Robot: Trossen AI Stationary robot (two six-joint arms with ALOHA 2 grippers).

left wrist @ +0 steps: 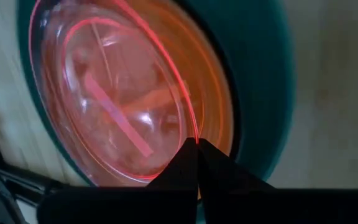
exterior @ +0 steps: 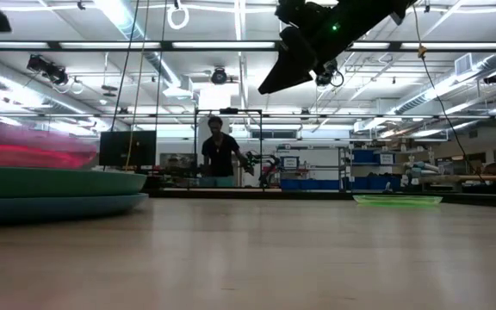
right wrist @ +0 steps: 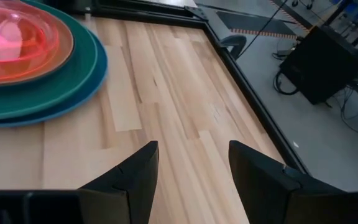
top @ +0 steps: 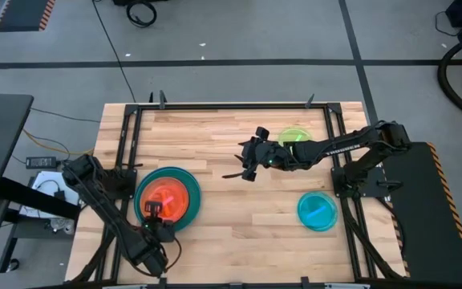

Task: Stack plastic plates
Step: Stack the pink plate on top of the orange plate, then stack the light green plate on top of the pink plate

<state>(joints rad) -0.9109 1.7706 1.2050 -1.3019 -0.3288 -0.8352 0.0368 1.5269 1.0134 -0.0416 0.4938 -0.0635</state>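
Stack, at 8 o'clock on my table: teal over blue, orange-pink plates on top (count unclear). Left gripper hovers, closed and empty, over its near rim. Green plate at 1 and cyan plate at 4 remain. Right gripper, spread and empty, hovers mid-table.

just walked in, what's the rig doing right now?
Stacking plastic plates. The stack sits at the table's left: orange plate on teal over blue. The left gripper is at the orange plate's rim, fingers together. The right gripper hangs open and empty above mid-table. The green plate and cyan plate lie loose on the right.
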